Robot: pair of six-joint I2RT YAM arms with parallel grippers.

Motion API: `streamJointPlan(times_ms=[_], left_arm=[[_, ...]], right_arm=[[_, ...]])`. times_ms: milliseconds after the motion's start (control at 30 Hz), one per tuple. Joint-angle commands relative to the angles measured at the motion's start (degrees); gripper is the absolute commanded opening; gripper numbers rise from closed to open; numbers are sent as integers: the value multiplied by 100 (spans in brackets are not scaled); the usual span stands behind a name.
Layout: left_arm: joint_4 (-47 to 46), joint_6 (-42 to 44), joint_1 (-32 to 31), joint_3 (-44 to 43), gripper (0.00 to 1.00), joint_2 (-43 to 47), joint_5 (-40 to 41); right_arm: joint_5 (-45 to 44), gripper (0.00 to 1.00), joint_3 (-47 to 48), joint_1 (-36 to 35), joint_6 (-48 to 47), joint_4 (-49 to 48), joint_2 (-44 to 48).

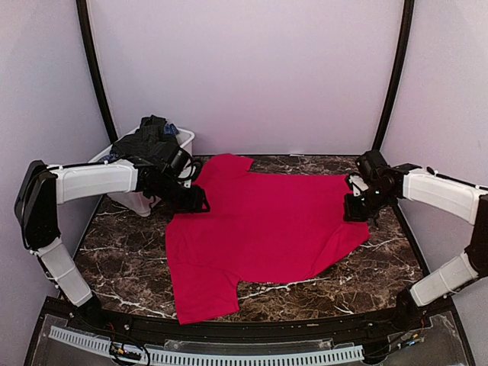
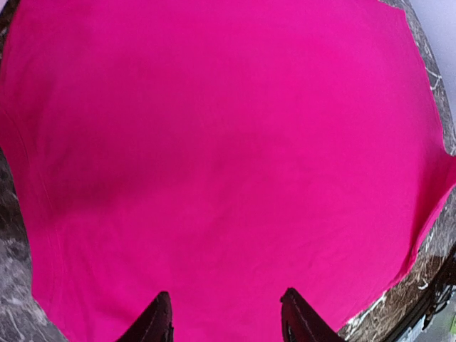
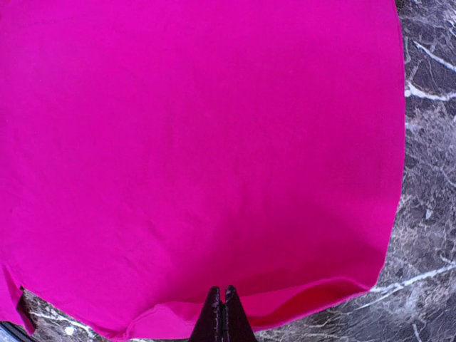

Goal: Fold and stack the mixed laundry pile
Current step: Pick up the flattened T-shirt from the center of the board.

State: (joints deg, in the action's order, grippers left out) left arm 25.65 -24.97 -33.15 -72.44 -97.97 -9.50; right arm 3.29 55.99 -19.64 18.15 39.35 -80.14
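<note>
A bright red cloth point(image 1: 259, 229), a T-shirt, lies spread flat on the dark marble table point(image 1: 366, 274). It fills the left wrist view point(image 2: 228, 142) and the right wrist view point(image 3: 199, 142). My left gripper point(image 1: 197, 202) is open just above the shirt's left edge, with cloth showing between its fingertips point(image 2: 226, 313). My right gripper point(image 1: 357, 207) is at the shirt's right hem, shut point(image 3: 221, 292), and the hem there is lifted slightly off the table. The dark charcoal garments point(image 1: 149, 137) are heaped in the bin with a bit of blue point(image 1: 171, 129). No orange piece shows.
A white plastic bin point(image 1: 187, 139) stands at the back left corner, right behind my left arm. Bare marble shows along the front and right of the shirt point(image 3: 427, 178). Walls and black frame posts enclose the table.
</note>
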Motion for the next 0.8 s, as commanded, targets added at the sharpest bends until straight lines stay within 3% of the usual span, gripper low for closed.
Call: streamJointPlan(times_ms=[0,167,467,767], left_arm=[[-150,-552,-372,902,50,844,-222],[-408,-1498,-869,2235,48,1644,-175],[-14,-3301,-1492,3604,44,2826,345],[417,-4024,-1704,4049,41,2942,506]], right_arm=[[174,0,-397,-192,675,161,653],[197,0,-695,-561,1475,374,1275],[-483,0,-1265,-849,3000,923,2155],[-1739,0,-1101,-862,4172,1984,2554]])
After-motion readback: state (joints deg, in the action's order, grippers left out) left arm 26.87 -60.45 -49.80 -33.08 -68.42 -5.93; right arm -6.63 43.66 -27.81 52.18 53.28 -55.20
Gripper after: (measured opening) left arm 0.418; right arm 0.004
